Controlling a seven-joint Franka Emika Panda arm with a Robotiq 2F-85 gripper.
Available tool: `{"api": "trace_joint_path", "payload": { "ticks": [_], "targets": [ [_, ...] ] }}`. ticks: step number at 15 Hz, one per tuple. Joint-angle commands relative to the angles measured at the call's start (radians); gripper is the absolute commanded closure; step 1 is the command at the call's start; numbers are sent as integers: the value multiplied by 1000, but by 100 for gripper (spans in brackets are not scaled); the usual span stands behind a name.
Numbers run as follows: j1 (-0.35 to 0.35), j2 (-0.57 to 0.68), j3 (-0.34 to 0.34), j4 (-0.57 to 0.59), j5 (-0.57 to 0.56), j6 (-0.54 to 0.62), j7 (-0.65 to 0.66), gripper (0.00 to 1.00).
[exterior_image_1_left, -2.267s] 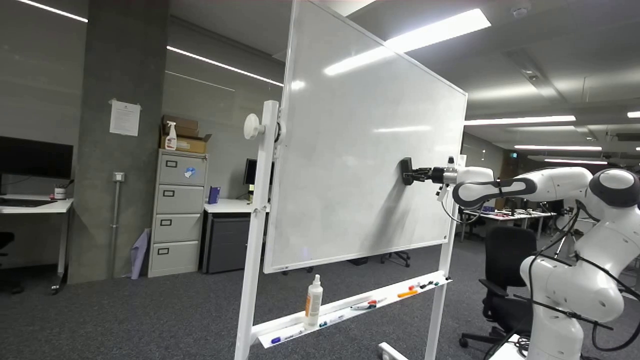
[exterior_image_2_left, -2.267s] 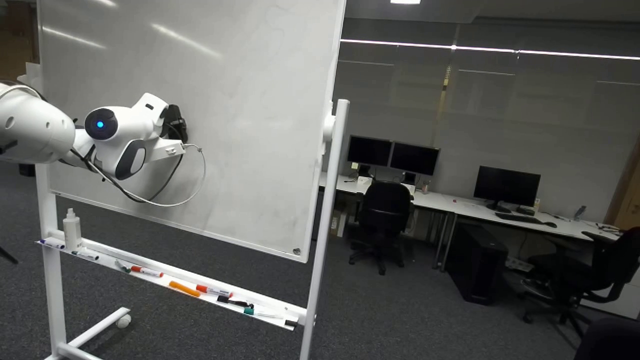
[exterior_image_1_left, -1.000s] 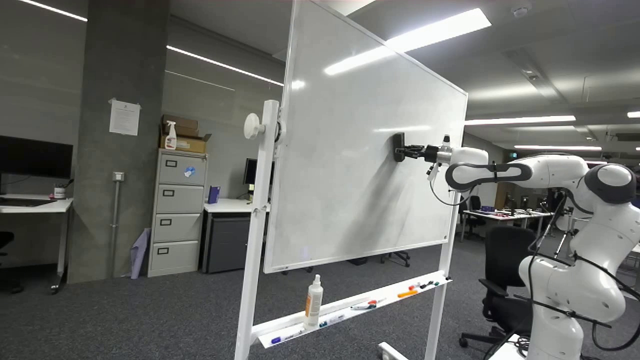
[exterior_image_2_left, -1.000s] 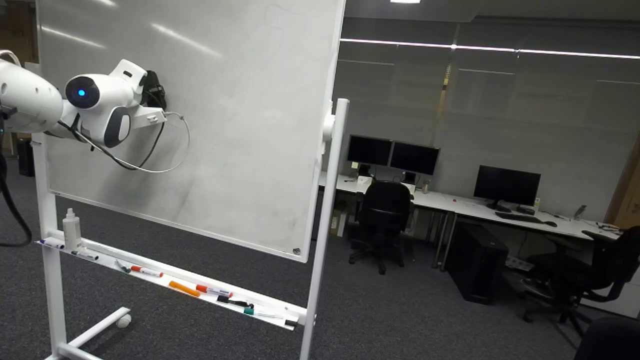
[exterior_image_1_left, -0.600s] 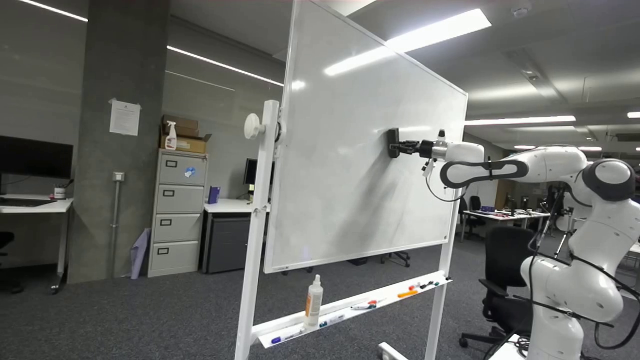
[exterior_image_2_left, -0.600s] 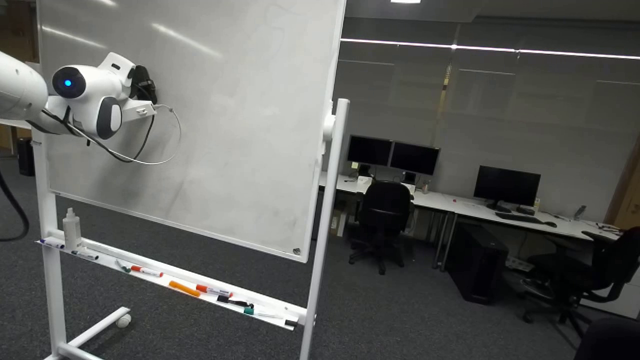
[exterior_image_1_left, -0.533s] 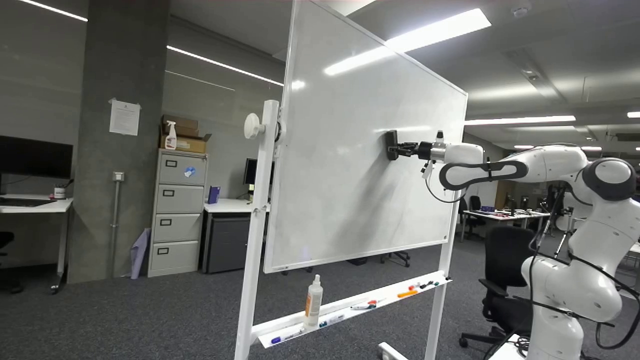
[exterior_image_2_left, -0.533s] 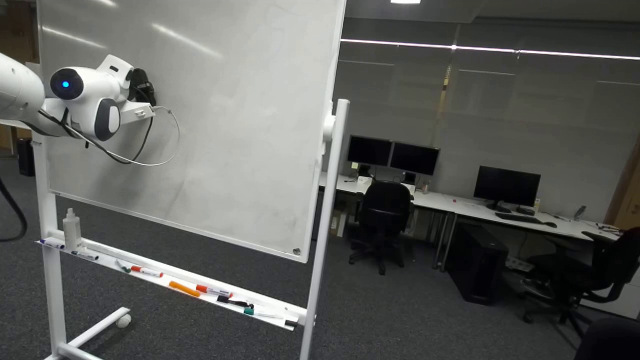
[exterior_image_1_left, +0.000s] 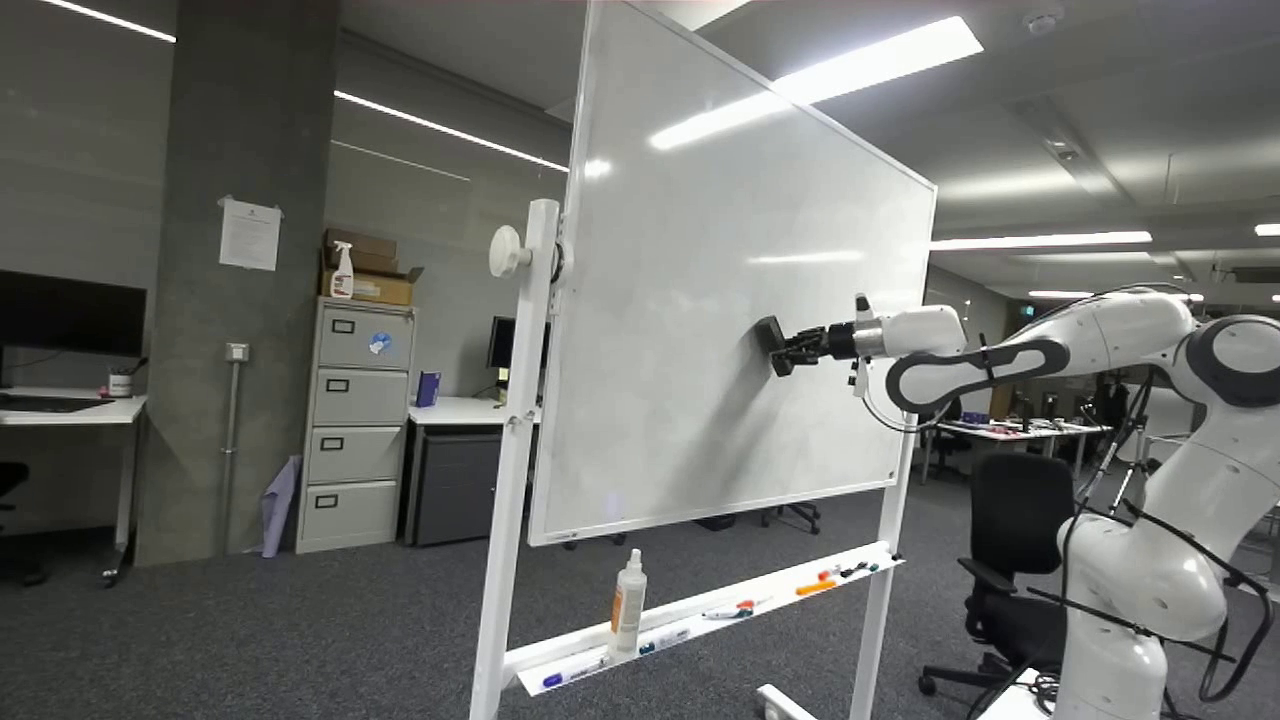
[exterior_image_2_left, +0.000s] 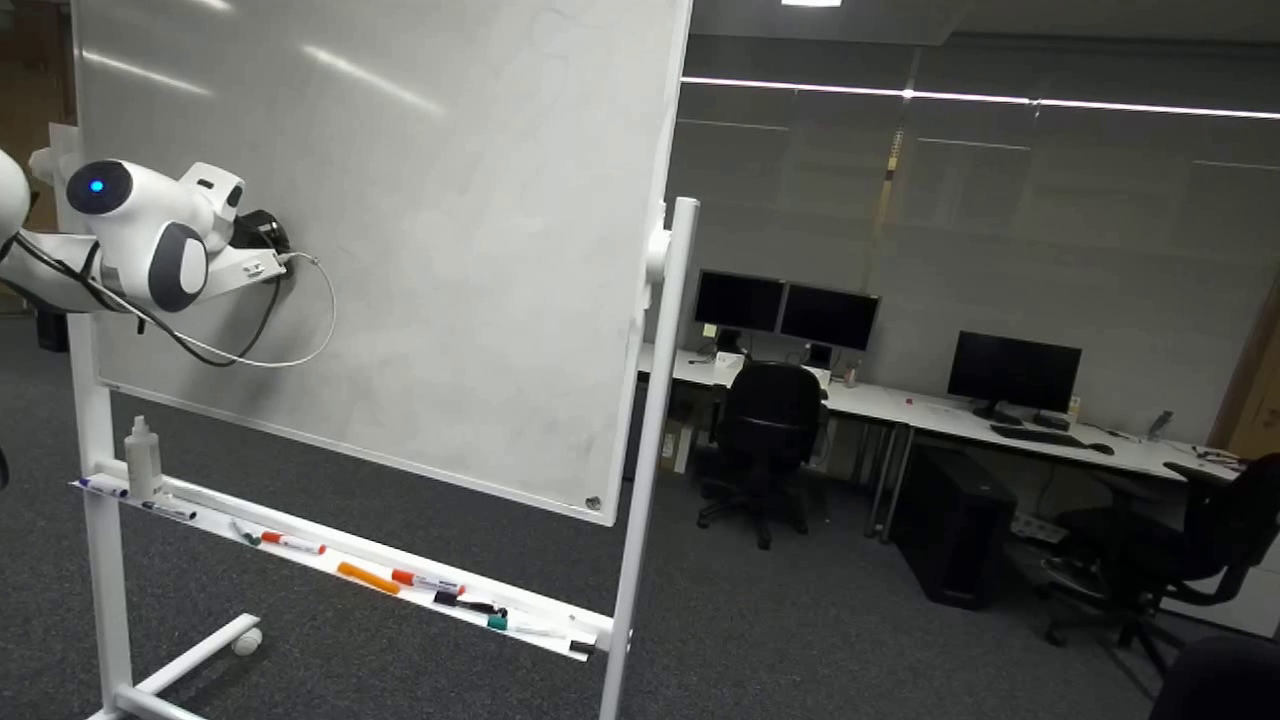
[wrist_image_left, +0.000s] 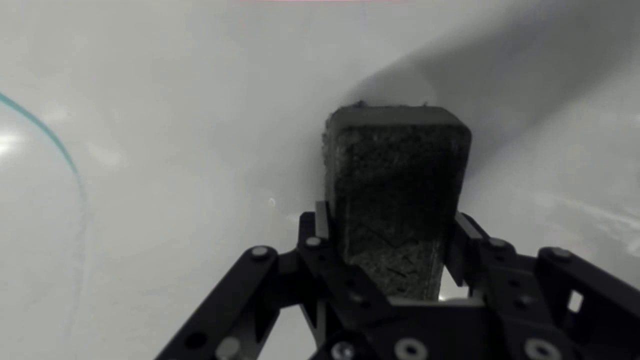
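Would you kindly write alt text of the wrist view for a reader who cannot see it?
A black, jointed gripper clamps a dark, rectangular, rough block before a glossy white board. A thin, curved teal line marks it at left; a grey shadow falls at upper right.

The whiteboard (exterior_image_2_left: 470, 240) barred forward passage; free room ran along its face toward the upper edge. Below the lower edge, an upright bottle (exterior_image_1_left: 627, 607) obstructed the tray (exterior_image_1_left: 782, 588) near its left end.
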Motion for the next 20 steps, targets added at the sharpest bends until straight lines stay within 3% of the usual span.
{"api": "trace_joint_path", "payload": {
  "ticks": [1,4,9,10,11,12,14,15,20],
  "targets": [
    [-248,-48,184,-35,-12,7,17,69],
    [-465,-70,285,-23,-17,5,13,69],
    [-840,-114,540,-62,11,-20,43,69],
    [-867,-126,570,-70,15,-43,52,69],
    [-789,-77,491,-36,-8,-8,34,44],
    [-832,-82,536,-46,4,-10,39,44],
    [-855,-89,566,-57,5,-13,46,44],
    [-842,-78,559,-54,8,-16,48,69],
    [-780,-14,513,-51,-3,-45,49,69]
  ]
}}
